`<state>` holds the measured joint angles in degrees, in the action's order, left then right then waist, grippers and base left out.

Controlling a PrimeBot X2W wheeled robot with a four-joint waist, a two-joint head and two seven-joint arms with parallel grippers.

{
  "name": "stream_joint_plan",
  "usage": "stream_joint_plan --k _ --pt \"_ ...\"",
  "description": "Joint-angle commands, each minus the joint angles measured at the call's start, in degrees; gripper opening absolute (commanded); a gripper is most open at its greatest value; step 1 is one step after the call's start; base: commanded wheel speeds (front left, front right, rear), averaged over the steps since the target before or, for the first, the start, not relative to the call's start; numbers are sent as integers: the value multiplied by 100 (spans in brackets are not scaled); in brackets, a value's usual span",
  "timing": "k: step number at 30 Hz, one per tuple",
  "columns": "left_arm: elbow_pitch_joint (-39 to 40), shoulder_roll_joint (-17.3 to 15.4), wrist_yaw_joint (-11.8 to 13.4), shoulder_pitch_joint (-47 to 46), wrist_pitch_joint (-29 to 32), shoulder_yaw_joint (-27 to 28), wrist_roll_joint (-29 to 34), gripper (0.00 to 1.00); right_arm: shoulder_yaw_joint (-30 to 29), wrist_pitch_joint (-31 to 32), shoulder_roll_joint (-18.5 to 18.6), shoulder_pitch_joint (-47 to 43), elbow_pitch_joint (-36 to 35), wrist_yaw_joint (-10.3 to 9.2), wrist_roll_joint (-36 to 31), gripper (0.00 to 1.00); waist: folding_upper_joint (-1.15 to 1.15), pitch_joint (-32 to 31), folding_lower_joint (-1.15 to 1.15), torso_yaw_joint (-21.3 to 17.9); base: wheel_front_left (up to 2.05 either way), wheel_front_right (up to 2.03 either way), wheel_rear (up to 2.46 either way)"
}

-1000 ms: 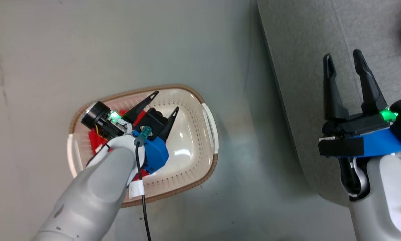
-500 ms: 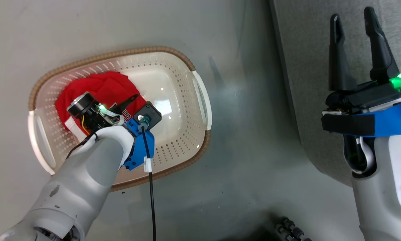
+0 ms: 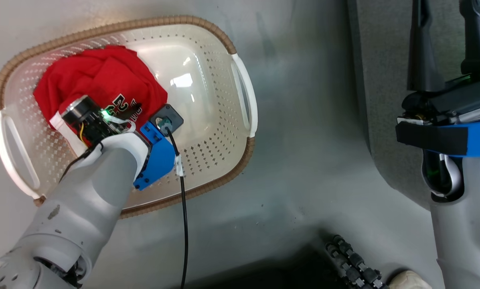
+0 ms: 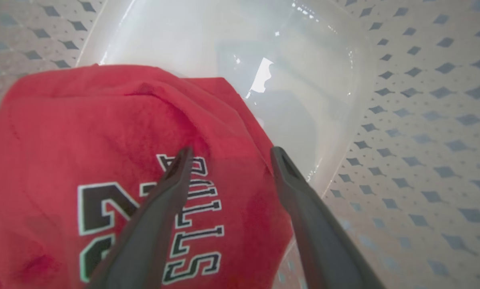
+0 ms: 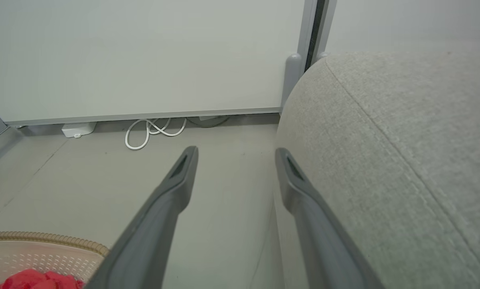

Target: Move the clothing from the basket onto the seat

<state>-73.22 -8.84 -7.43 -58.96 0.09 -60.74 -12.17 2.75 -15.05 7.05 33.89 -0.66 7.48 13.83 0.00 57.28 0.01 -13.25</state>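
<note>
Hovering right over the jersey (image 3: 99, 76), the left gripper (image 4: 231, 152) has its fingers spread wide with nothing between them. From its wrist view one finger sits over the black-and-white lettering and the other over the jersey's edge, but I can't tell whether the tips actually touch the cloth. The jersey is a crumpled red heap in the end of the basket (image 3: 211, 156) away from the seat (image 3: 384, 80), with a bit of white trim poking out by the arm and shiny cream plastic showing beside it. The basket sits on the grey floor (image 3: 304, 160), near the seat but not touching it. The right gripper (image 5: 236, 150) is over by the seat's rounded edge, fingers also wide apart and holding nothing, one finger in front of the floor and the other in front of the grey fabric. Past it there's a pale wall (image 5: 143, 56) with a loop of white cable (image 5: 151, 130) lying along its foot. A black cable (image 3: 183, 208) hangs off the left wrist and crosses the basket's rim.
</note>
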Motion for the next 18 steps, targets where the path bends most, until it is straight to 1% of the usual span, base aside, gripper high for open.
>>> stream_joint_plan --k 1,8,10,15,16,17,18 --pt "-13 -40 -4 -122 37 -17 -22 100 -23 -20 28 112 -44 2 6 100 0 138 -1 1 0 0 0" --pt "-45 -127 49 -343 272 -69 -41 100 -55 -19 20 134 -217 2 -35 100 0 442 -1 -4 0 0 0" --pt "-52 -143 94 -379 312 -89 -32 100 -57 -12 -1 126 -257 2 -43 100 0 491 -1 -15 0 0 0" --pt "-64 -173 115 -413 434 -158 -22 100 -81 -11 4 129 -277 2 -55 100 0 555 -1 -39 0 0 0" --pt "-67 -180 118 -422 467 -177 -16 83 -88 -10 4 132 -277 2 -58 100 0 560 -1 -41 0 0 0" --pt "-68 -185 119 -437 484 -195 -11 33 -97 -10 1 130 -282 2 -65 100 0 564 -1 -44 0 0 0" --pt "-70 -189 119 -446 475 -222 12 0 -103 -10 -4 133 -285 2 -71 100 0 566 -1 -47 0 0 0"
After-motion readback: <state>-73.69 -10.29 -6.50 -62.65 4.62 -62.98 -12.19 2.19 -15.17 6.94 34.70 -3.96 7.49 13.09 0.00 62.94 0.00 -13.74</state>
